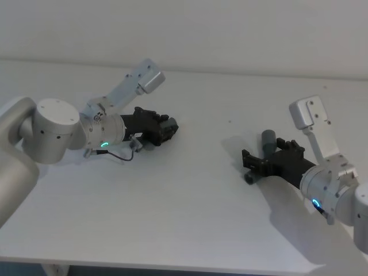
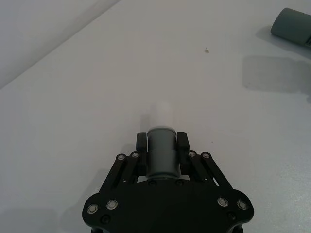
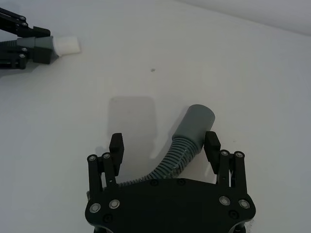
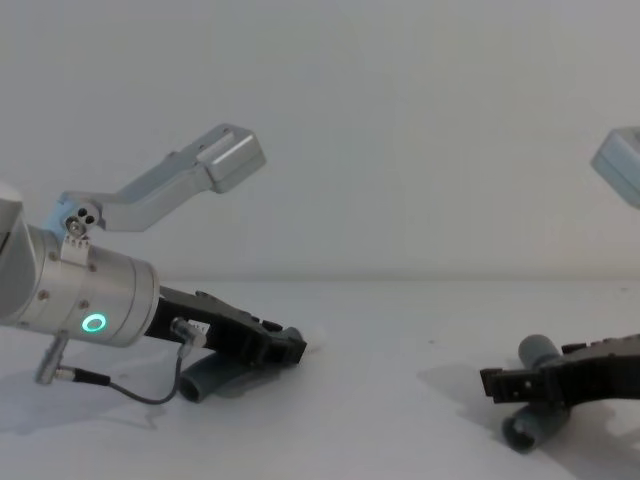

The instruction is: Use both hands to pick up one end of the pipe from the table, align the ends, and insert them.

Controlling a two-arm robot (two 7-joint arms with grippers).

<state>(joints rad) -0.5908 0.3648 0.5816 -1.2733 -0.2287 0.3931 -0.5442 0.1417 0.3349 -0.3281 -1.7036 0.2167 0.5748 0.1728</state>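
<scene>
The left gripper [image 2: 162, 141], on the left of the table [image 1: 190, 218], is clamped tight on one hose piece [image 2: 161, 158], whose white tip [image 2: 163, 114] pokes out past the fingers. Well apart to the right, the right gripper [image 3: 164, 145] stands wide open astride the second hose piece [image 3: 177, 158], gripping nothing. That piece's cuff [image 3: 195, 121] juts beyond the fingertips. Bare tabletop stretches between them and on to the near edge.

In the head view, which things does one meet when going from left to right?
Green-lit wrist → left claw, shut on the left pipe piece → right claw, open around the right pipe piece.
</scene>
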